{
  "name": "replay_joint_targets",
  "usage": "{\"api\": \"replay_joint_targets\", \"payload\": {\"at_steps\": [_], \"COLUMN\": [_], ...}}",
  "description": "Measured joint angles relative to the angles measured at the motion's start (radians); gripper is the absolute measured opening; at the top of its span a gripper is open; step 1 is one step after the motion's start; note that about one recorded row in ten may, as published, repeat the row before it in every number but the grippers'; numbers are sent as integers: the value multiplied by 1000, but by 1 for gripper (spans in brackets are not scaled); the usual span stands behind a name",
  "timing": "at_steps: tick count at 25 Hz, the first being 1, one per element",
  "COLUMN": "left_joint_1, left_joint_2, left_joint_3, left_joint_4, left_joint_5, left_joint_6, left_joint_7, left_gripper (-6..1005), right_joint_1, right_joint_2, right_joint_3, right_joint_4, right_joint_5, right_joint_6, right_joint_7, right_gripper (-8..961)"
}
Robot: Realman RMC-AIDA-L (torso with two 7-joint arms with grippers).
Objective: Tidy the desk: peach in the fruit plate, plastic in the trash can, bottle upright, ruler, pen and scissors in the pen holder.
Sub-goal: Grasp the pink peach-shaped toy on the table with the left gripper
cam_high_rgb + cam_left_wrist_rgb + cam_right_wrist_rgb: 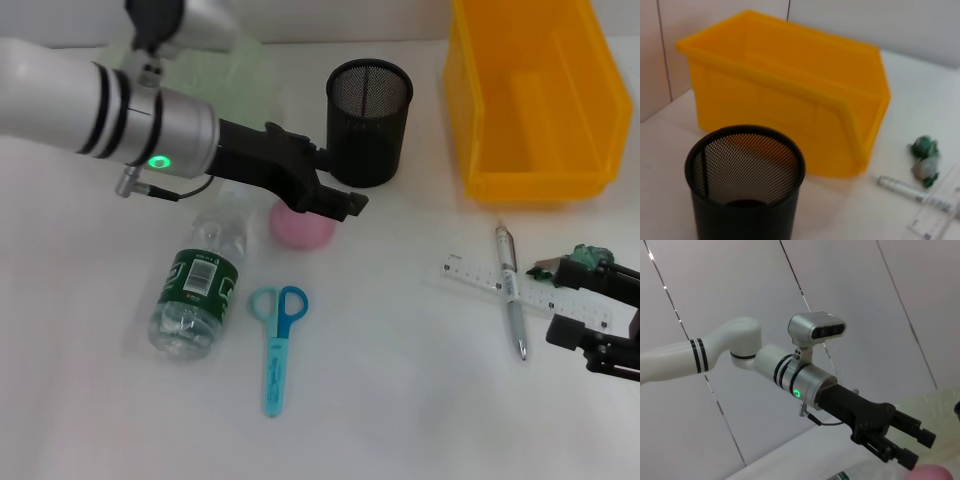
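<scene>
While the right gripper [600,315] is parked low by the ruler [525,291], its fingers are open. Slanting downward above the peach [300,228], the left gripper [345,203] is held spread apart

The bottle [197,287] lies left of the scissors [277,345], the peach [301,226] before the pen holder [369,122], and the pen [510,288] across the ruler [525,294].

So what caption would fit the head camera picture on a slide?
Left gripper open above a pink peach, between a fallen bottle and a black mesh pen holder.
</scene>
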Motion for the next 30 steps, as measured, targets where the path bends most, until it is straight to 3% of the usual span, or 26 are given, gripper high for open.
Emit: {"api": "replay_joint_targets", "payload": {"at_steps": [8, 19, 30], "left_joint_1": [20, 27, 29], "left_joint_2": [1, 0, -2], "left_joint_3": [117, 174, 212], "left_joint_4": [1, 10, 14], "left_joint_5": [44, 76, 77], "left_joint_6": [-128, -180, -198], "left_joint_7": [8, 0, 0], "left_gripper": [746, 695, 486], "right_joint_1": [-2, 2, -3], "right_joint_2": [-1, -1, 1], "right_joint_3": [2, 2, 2], "right_joint_4": [0, 0, 2], "right_joint_5": [0, 0, 0], "right_joint_6": [0, 0, 0], "right_joint_7": [0, 3, 2], "right_gripper": [780, 776, 772]}}
